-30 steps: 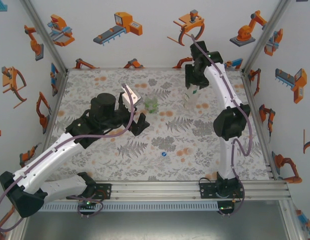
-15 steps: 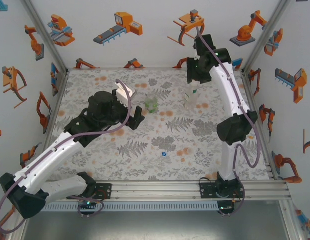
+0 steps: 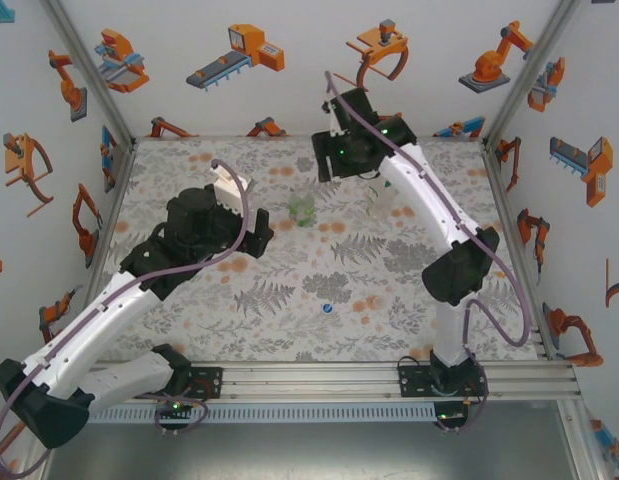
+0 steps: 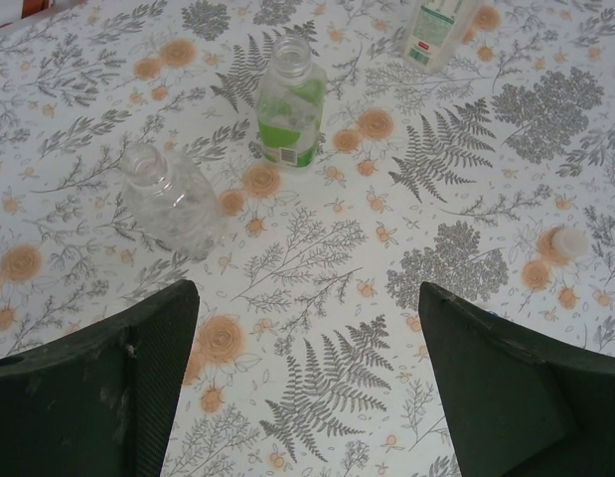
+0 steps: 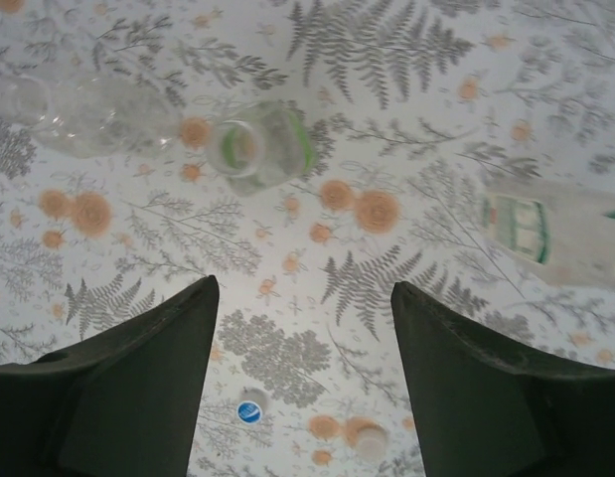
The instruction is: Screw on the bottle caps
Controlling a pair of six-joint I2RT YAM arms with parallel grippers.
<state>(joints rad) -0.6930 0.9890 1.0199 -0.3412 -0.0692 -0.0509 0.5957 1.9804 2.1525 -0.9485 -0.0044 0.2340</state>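
**Operator:** Overhead camera, what is on the list?

**Clerk:** Item one, flower-and-fern patterned table [image 3: 279, 330]. Item two, squat green-tinted transparent plastic bottle [image 3: 302, 208], upright, toward the far side. Item three, taller clear plastic bottle with a green label band [image 3: 382, 203], to its right and apart from it. Item four, small round blue plastic cap [image 3: 328, 309], loose on the table, nearer the arm bases than both bottles. Your left claw [image 3: 257, 232] sits just left of the green-tinted bottle. Your right claw [image 3: 327, 165] hangs beyond it, near the far edge. From this view you cannot tell how either claw stands.

**Operator:** Left wrist camera?

**Clerk:** Left claw [image 4: 307, 298] is spread wide over bare table, with nothing between its fingers [image 4: 118, 388]. Item five, short clear plastic bottle [image 4: 168, 194], lies ahead on the left with its mouth open. The green-tinted bottle [image 4: 290, 104] stands near it on the right, mouth open too. The taller bottle's base [image 4: 441, 30] is at the top edge. Item six, small round white plastic cap [image 4: 565, 241], lies alone at the right, well apart from the bottles.

**Operator:** Right wrist camera?

**Clerk:** Right claw [image 5: 305, 293] is spread wide above the table and pinches nothing. You look down into the green-tinted bottle's open mouth [image 5: 237, 147]. The short clear bottle [image 5: 88, 114] is on its left and the labelled bottle [image 5: 540, 234] is far right. The blue cap [image 5: 250, 410] and the white cap [image 5: 370, 437] lie near each other between the fingers, touching no bottle.
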